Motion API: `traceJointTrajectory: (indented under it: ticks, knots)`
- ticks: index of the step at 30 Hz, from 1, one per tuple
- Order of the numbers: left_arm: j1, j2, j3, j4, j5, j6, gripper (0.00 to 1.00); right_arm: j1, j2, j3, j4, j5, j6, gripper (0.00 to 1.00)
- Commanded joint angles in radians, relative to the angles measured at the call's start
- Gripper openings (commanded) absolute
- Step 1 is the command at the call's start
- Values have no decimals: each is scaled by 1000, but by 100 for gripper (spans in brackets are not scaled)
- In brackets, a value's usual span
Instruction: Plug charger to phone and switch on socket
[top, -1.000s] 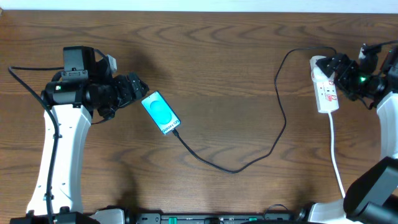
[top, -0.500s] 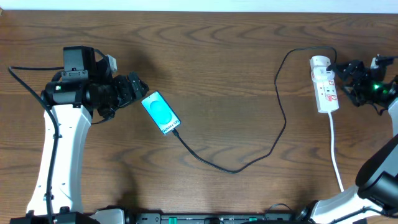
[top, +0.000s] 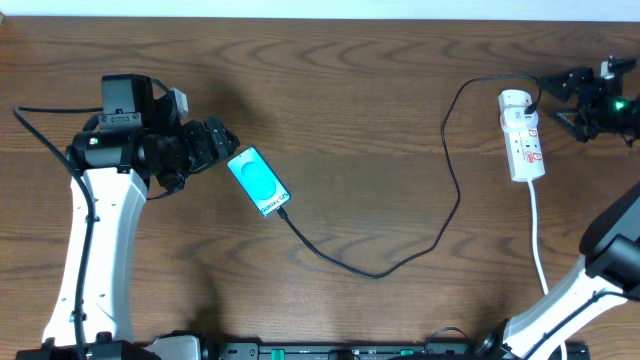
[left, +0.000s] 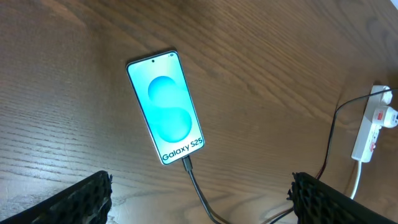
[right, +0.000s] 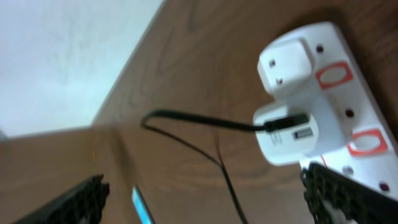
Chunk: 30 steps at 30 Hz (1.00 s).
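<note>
The phone (top: 258, 180) lies flat on the wooden table with its cyan screen lit; it also shows in the left wrist view (left: 166, 105). The thin black charger cable (top: 380, 270) is plugged into the phone's lower end and runs across the table up to the white power strip (top: 523, 140). In the right wrist view the cable (right: 199, 121) enters a white adapter on the strip (right: 336, 118). My left gripper (top: 218, 138) is open and empty just left of the phone. My right gripper (top: 560, 100) is open and empty, raised to the right of the strip.
The strip's thick white cord (top: 540, 250) runs down toward the front edge at the right. The table's far edge meets a white wall (right: 68, 56). My right arm's base (top: 610, 270) stands at the front edge, right of centre.
My right gripper has moved off the power strip, to the right, and now hangs clear of it. The left arm, phone and cable have not moved.
</note>
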Motion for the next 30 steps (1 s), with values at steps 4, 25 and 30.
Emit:
traceJointTrajectory:
  ticks: [4, 25, 30]
  knots:
    - [3, -6, -4, -2, -14, 21, 92, 7, 51, 66, -106, 130, -134, 99]
    - [3, -6, -4, -2, -14, 21, 93, 8, 130, 66, -122, 143, -168, 99]
    - [3, -6, -4, -2, -14, 21, 93, 8, 166, 66, -118, 137, -176, 99]
